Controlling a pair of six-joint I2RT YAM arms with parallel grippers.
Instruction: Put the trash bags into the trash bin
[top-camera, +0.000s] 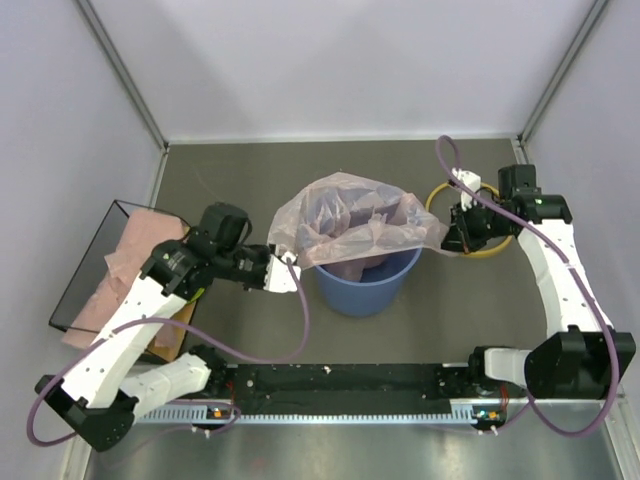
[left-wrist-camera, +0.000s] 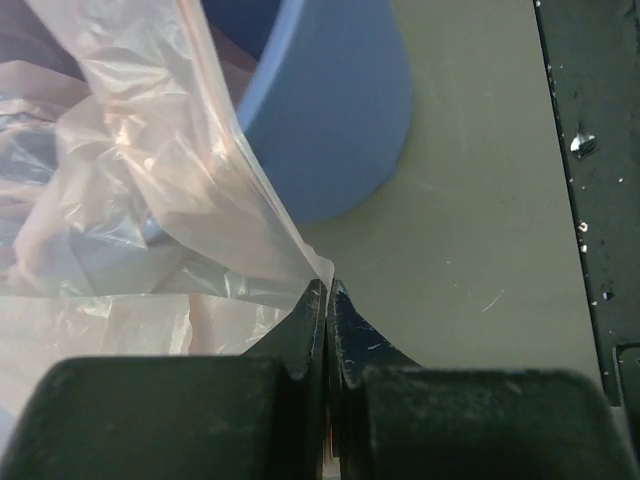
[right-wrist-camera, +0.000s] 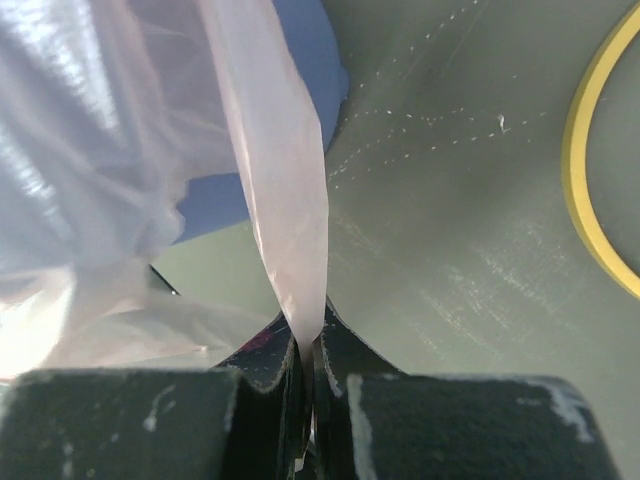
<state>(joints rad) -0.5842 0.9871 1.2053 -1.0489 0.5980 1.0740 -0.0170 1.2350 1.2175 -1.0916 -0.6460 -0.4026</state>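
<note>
Trash bag (top-camera: 355, 220): pale pink film, stretched between our two sets of fingers (left-wrist-camera: 300, 335), draped over the trash bin (top-camera: 365, 290). Light, soft, slippery, we judge; best held at edge folds. Left gripper (top-camera: 288, 264): closed tight on its corner. Right gripper (top-camera: 452, 238): likewise pinching the opposite edge.

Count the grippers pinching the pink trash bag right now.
2. The left gripper pinches the pink trash bag at its left edge, beside the blue trash bin; the right gripper pinches its right edge, near the yellow ring. Neither is hidden.
</note>
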